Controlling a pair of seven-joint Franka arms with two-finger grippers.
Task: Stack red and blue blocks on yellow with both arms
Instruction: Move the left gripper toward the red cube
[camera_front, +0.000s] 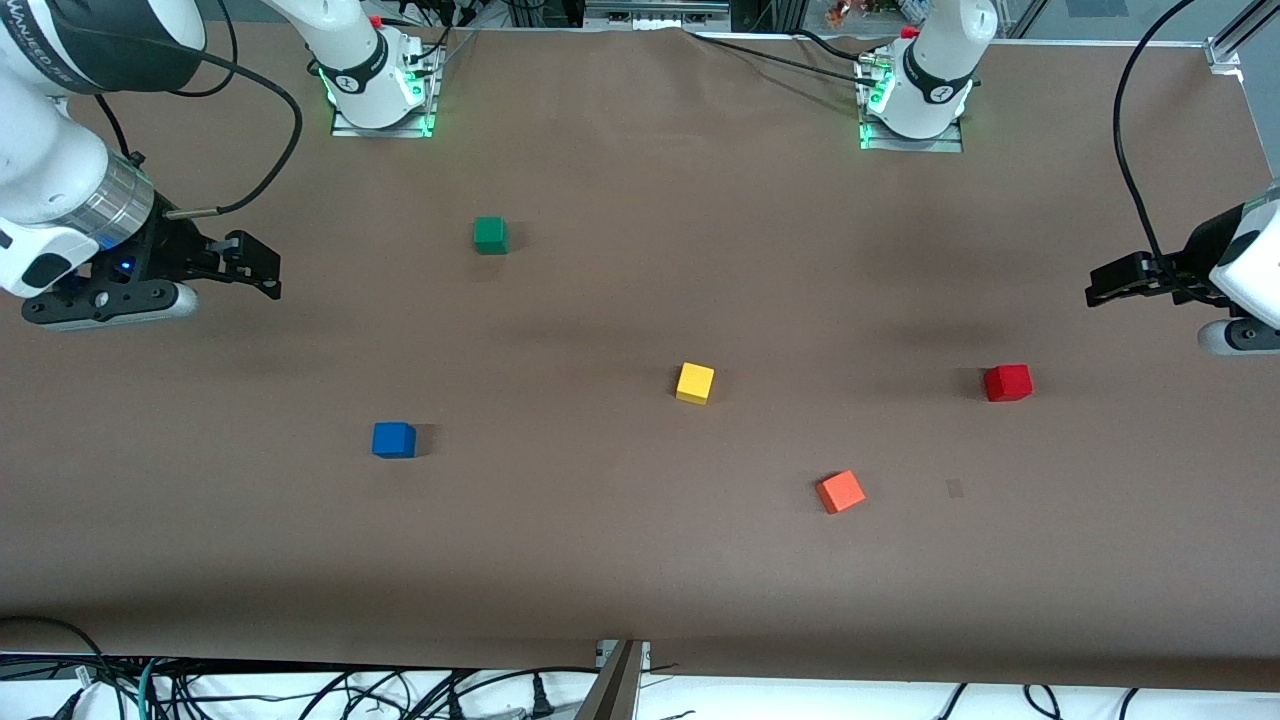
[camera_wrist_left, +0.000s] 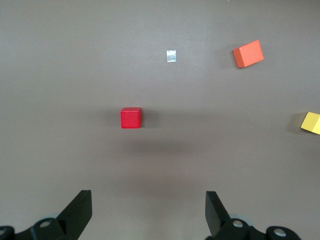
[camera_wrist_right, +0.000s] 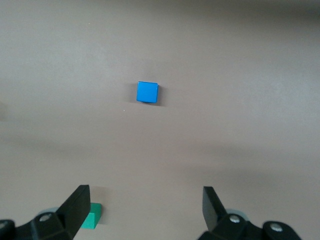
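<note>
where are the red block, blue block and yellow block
red block (camera_front: 1007, 382), front view, middle of the cube
blue block (camera_front: 394, 440), front view, middle of the cube
yellow block (camera_front: 695, 382), front view, top face

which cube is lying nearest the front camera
The orange cube: it lies lowest in the front view, below the blue cube, yellow cube, red cube and green cube.
</note>
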